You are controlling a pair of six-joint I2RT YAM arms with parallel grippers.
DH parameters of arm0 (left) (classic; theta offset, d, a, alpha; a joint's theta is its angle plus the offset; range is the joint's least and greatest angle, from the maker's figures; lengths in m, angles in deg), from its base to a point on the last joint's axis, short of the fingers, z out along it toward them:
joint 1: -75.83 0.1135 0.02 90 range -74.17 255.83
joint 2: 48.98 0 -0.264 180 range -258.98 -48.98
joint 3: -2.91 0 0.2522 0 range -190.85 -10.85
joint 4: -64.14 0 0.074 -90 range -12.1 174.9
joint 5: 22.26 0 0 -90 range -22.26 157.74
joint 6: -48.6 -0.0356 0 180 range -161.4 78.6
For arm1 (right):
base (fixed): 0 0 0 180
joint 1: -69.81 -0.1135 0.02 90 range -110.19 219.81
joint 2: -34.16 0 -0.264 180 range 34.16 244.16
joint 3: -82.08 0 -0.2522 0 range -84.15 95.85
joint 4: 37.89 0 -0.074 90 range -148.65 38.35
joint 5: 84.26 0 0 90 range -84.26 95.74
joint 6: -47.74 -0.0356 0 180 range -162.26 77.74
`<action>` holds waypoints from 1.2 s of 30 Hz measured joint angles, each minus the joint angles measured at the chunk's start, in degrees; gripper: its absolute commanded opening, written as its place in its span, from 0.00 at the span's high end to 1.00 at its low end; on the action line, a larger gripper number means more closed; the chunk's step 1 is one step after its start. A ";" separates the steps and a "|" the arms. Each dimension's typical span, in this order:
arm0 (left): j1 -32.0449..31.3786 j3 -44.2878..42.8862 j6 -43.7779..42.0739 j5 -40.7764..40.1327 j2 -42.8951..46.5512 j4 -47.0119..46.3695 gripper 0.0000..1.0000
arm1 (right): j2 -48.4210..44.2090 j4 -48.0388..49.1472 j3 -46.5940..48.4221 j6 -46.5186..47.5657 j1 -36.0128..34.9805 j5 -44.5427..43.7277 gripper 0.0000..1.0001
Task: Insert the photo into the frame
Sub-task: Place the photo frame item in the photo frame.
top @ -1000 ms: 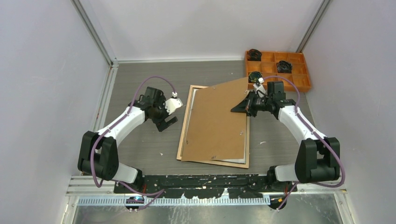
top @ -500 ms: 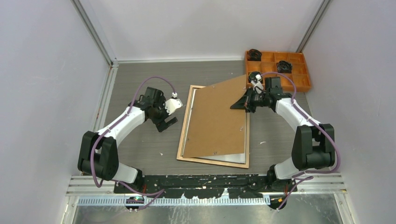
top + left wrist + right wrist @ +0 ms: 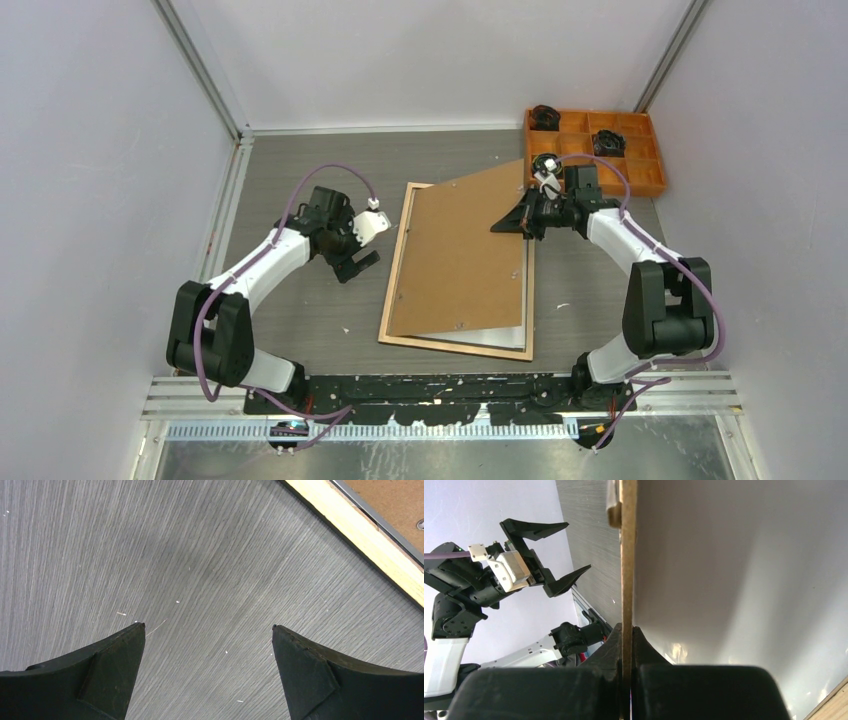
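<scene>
- The frame (image 3: 455, 347) lies back-up between my arms; I see no photo.
- My right pincer (image 3: 507, 224) is clamped on the tilted backing panel (image 3: 460, 250); my left pincer (image 3: 355, 266) is wide apart and empty.
- Closing step, I judge; next I should lower the panel into the frame.

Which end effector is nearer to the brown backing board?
Right. The right end effector is shut on the far right edge of the backing board, holding it tilted. The left end effector hangs open above the table, left of the frame, not touching the board.
</scene>
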 measured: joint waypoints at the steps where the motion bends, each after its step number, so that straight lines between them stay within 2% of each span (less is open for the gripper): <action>1: 0.00 0.00 0.02 0.00 0.00 0.02 0.00 | 0.15 0.22 0.00 -0.04 0.00 0.04 0.99; 19: 0.00 0.02 0.00 0.00 0.02 0.39 0.00 | 1.97 2.67 -0.35 0.28 0.00 0.42 0.99; 30: 0.00 0.02 0.00 0.00 0.02 0.39 0.00 | 1.97 10.88 -5.70 -4.33 0.00 0.74 0.99; 34: 0.00 0.04 0.00 0.00 0.02 0.39 0.00 | 1.97 13.75 -7.50 -5.79 -0.17 0.98 0.94; 36: 0.00 0.07 0.00 0.00 0.02 0.39 0.00 | 1.99 14.62 -7.93 -6.19 -0.46 0.81 0.87</action>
